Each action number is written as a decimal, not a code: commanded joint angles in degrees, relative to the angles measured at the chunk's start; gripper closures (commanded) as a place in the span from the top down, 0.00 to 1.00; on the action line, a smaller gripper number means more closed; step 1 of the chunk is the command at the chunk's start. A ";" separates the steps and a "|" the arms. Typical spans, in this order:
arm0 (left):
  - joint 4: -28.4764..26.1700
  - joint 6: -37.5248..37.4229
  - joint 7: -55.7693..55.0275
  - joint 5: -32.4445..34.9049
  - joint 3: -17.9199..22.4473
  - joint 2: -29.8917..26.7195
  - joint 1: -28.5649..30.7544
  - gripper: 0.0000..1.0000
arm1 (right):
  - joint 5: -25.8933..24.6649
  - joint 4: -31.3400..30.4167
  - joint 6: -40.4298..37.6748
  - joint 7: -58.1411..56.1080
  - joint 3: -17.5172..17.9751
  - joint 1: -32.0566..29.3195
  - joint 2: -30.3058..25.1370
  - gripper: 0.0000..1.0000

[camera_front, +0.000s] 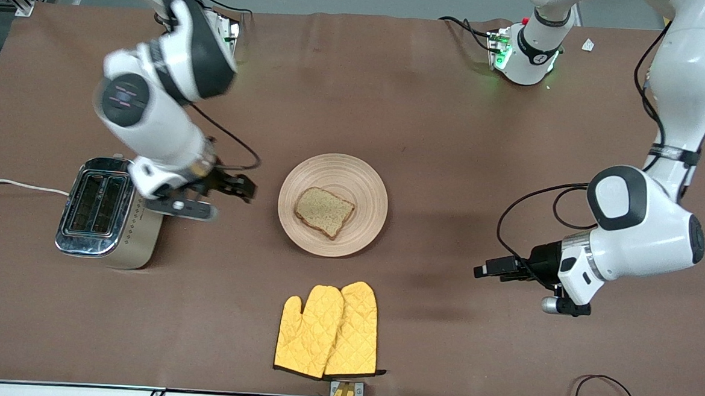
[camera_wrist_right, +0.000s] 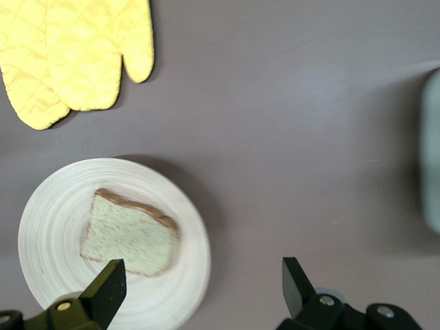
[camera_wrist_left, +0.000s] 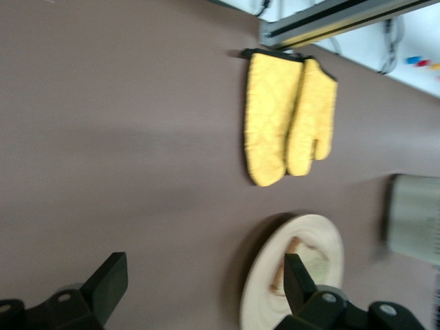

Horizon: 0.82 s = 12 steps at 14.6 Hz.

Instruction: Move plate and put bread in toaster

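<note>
The pale wooden plate lies mid-table with the brown bread slice on it. The chrome-topped toaster stands toward the right arm's end of the table, slots empty. My right gripper is open and empty over the bare table between toaster and plate. In the right wrist view the gripper hangs over the plate's rim, next to the bread. My left gripper is open and empty over the table toward the left arm's end. Its wrist view shows the gripper, plate and bread.
A pair of yellow oven mitts lies nearer to the front camera than the plate; they also show in both wrist views. The toaster's white cord runs off the table's end. Cables lie at the front edge.
</note>
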 commanded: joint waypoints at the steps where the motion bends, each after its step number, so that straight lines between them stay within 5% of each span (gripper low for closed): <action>1: -0.77 -5.23 -3.30 8.03 0.10 -3.65 2.22 1.00 | 2.09 -0.97 6.98 3.70 -0.59 3.08 5.11 1.00; 7: 0.28 -16.74 -3.30 20.78 0.19 -10.15 5.56 1.00 | 2.70 -7.11 19.13 5.11 -0.59 6.69 10.84 0.98; 12: 3.61 -26.67 -2.78 25.19 0.19 -15.43 6.97 1.00 | 3.15 -7.74 20.81 9.07 -0.68 8.98 13.48 0.87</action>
